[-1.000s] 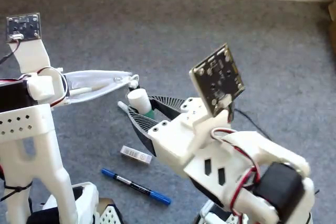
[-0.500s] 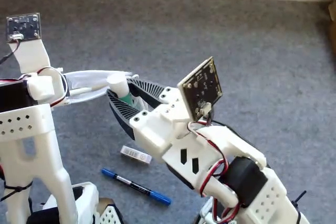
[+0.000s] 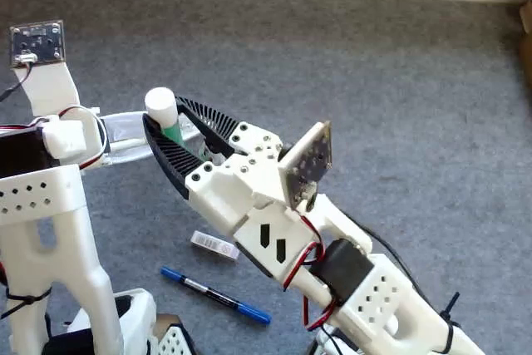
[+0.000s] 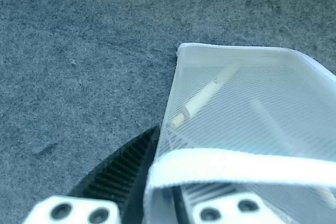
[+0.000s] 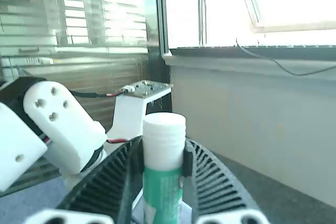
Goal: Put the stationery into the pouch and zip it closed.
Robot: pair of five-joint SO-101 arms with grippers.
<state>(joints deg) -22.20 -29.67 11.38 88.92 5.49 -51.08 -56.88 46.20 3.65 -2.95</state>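
A glue stick (image 3: 161, 106) with a white cap and green body stands upright between the black ribbed fingers of my right gripper (image 3: 169, 122), which is shut on it. In the right wrist view the glue stick (image 5: 164, 166) rises between both fingers. It hovers just over the white mesh pouch (image 3: 125, 129), which my left gripper (image 4: 157, 182) holds off the carpet by its edge. Through the pouch's mesh (image 4: 247, 108) a pale pen-like item (image 4: 202, 100) shows inside. A blue pen (image 3: 216, 295) and a small white eraser (image 3: 214, 244) lie on the carpet near the arms' bases.
Grey carpet (image 3: 399, 81) covers the floor, open to the right and at the back. The left arm's white frame (image 3: 50, 197) stands at the left edge. A wall runs along the far side.
My right arm has swung left and away with the glue stick, from the middle of the carpet to right over the held pouch. The left arm and pouch stayed still.
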